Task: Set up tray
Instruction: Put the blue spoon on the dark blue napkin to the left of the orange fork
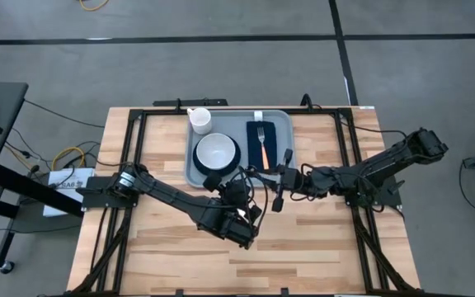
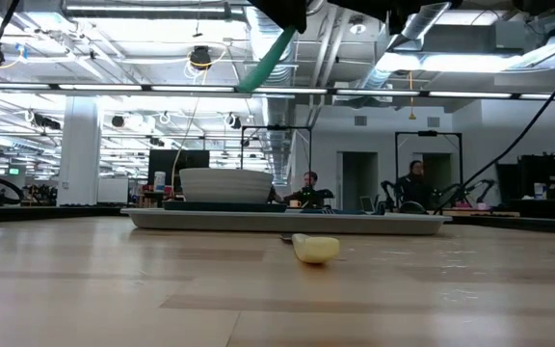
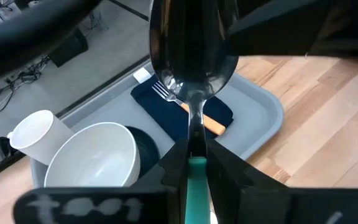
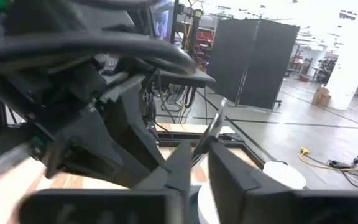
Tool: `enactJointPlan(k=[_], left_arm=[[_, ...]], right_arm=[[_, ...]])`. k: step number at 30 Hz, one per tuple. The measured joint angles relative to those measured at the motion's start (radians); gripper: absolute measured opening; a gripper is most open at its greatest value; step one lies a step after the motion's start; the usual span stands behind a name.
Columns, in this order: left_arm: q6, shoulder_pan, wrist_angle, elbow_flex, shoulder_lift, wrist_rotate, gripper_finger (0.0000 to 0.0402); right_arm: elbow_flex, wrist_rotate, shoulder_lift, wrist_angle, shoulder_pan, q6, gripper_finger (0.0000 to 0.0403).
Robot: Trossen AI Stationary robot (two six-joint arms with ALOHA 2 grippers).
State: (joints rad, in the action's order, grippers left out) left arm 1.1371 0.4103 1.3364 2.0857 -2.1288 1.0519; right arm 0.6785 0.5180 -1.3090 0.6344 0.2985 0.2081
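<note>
The light grey-blue tray lies at the table's far middle. It carries a white cup, a white bowl on a dark plate, and a navy napkin with an orange-handled fork on top. A spoon with a metal bowl and a teal handle is held in the air just near of the tray. My left gripper is shut on it. My right gripper comes in from the right and is closing around its other end. My left gripper pinches the spoon between both fingers where the metal neck meets the teal handle. The spoon's bowl points away over the tray. The spoon is lifted clear, and the handle's free end slants down. My right gripper has the spoon's thin metal end in the narrow gap between its two fingers, coming level from the table's right. The spoon shows edge-on and runs away from the fingers. Which part of the bowl the fingers meet is hidden by the fingers.
A small pale yellow object lies on the wood in front of the tray. The two arms meet over the table's middle, just near of the tray's near rim. People sit in the room beyond the table.
</note>
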Motion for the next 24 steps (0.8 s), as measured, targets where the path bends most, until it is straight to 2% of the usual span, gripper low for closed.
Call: enactJointPlan(k=[3,12,24], left_arm=[[0.0,-0.002,0.004,0.0,0.0,-0.006,0.0033],[-0.015,0.0,-0.003,0.0,0.0,-0.034,0.0047],[-0.056,0.0,-0.001,0.0,0.0,-0.043,0.0035]], right_arm=[[0.001,-0.001,0.001,0.002,0.001,-0.001,0.001],[0.001,-0.01,0.001,-0.004,0.0,-0.009,0.0001],[0.001,-0.026,0.0,-0.004,0.0,-0.017,0.0009]])
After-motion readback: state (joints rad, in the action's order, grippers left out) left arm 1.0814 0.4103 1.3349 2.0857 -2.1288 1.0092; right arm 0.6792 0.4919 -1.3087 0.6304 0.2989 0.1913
